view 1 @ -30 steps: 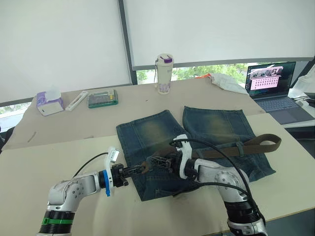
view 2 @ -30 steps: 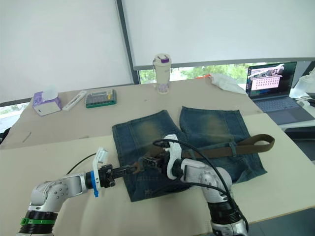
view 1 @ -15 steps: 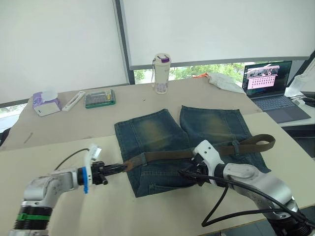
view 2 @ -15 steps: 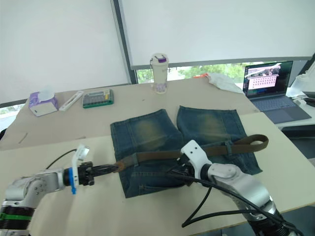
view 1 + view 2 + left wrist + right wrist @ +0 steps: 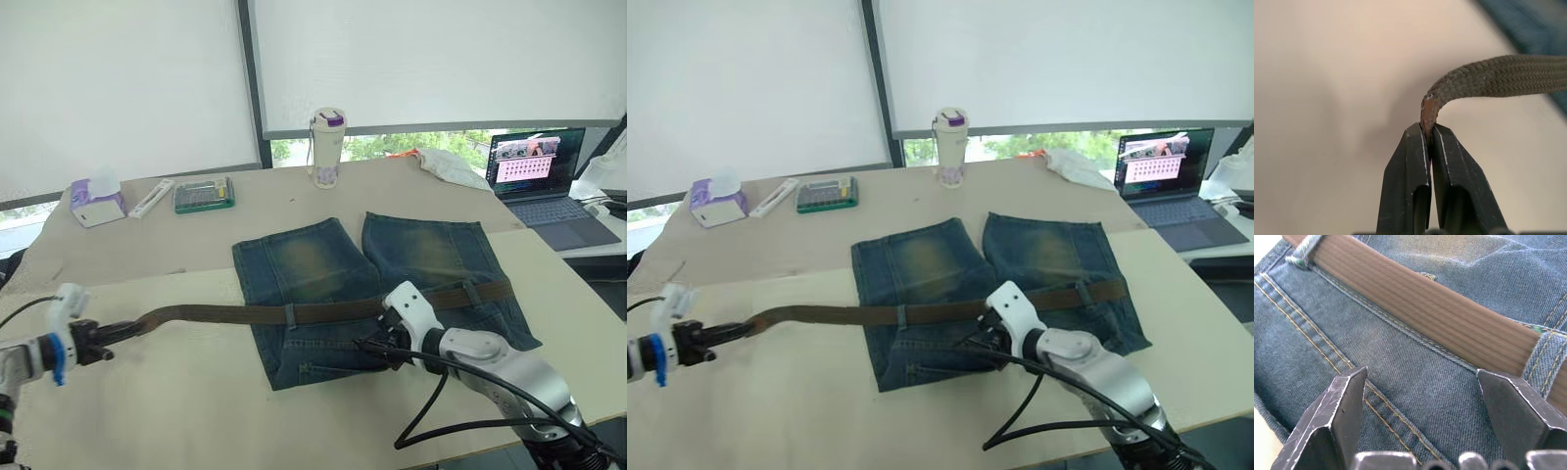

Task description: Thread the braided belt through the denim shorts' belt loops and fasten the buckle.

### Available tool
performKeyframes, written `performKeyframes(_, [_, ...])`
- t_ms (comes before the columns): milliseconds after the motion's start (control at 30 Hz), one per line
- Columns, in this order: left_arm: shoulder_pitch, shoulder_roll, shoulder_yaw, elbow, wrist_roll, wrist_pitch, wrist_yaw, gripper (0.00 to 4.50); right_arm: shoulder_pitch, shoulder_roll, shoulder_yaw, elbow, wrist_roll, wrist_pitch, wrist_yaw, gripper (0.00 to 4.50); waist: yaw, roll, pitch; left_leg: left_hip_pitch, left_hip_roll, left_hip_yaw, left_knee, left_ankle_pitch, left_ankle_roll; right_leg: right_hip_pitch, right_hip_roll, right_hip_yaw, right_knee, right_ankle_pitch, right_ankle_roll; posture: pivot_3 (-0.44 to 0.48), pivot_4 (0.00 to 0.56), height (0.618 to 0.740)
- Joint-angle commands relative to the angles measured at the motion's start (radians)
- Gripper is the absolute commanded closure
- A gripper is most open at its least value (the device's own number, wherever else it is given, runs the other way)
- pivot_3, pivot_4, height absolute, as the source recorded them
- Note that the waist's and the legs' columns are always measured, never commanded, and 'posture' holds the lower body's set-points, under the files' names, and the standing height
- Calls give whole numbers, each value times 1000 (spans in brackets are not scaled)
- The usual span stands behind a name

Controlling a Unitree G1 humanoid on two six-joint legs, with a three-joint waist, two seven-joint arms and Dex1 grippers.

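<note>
The left gripper (image 5: 1429,142), at the pale worktop's (image 5: 176,392) near left edge, pinches the plain tip of the long dark-brown braided belt (image 5: 225,314). The right gripper (image 5: 1420,406) hangs spread over the dark blue denim shorts (image 5: 313,264) near the waistband. Farther on, the belt lies across the shorts through narrow denim belt loops (image 5: 290,314), its far end with the buckle too small to make out.

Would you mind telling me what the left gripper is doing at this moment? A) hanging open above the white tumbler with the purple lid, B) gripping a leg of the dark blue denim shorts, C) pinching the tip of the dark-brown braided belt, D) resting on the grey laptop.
C: the left gripper is shut on the leather-tipped end of the dark-brown braided belt, off to the left of the dark blue denim shorts over the bare table.
</note>
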State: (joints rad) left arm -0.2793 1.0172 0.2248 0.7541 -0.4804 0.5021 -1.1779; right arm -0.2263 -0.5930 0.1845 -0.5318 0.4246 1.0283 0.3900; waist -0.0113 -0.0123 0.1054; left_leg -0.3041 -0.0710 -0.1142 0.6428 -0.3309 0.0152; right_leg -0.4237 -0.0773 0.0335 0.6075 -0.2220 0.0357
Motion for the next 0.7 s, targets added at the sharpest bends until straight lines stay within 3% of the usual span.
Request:
performKeyframes(33, [1,37,41,96,49,-81,6,4500,21,6,-20,33,-22,15,-16,574,3,0,0,0,0,0,0,-1,1,0,0,0,0,0,0,0,150,740])
performKeyframes(167, [-23,38,97,254,93,-221,201,4500,33,1,-33,18,-23,26,-7,574,4,-1,-1,1,0,-1,0,-2,3,0,0,-1,1,0,0,0,150,740])
performKeyframes(367, [-24,30,108,302,129,-309,222,4500,29,7,-118,-67,67,-36,83,574,5,1,-1,1,0,-1,0,-1,3,0,-1,-1,2,0,0,0,150,740])
performKeyframes(400, [-40,31,124,316,122,-303,233,4500,28,33,-171,-95,121,-24,90,317,4,2,-1,0,0,-1,0,-2,3,0,-1,-1,2,0,0,0,150,740])
performKeyframes(433, [-55,32,144,319,106,-293,226,4139,30,35,-210,-131,165,-9,105,57,3,3,0,0,0,-1,0,-2,3,0,-1,0,1,0,0,0,150,740])
performKeyframes(533, [-90,35,196,208,23,-204,109,3130,69,-79,-297,-253,240,63,161,0,3,4,2,-3,0,-1,0,-2,3,-2,0,-1,2,0,0,0,150,740])
performKeyframes(600, [-101,24,198,-6,-71,-33,40,2466,98,-160,-389,-301,297,106,197,0,11,1,4,-3,0,-2,0,-2,3,-2,0,-3,2,0,0,0,150,740])
performKeyframes(700, [-100,-18,110,-455,-250,264,9,1417,94,-311,-499,-307,293,138,221,0,24,-1,7,-6,0,-8,2,-2,3,0,-3,-9,1,0,0,0,150,740])
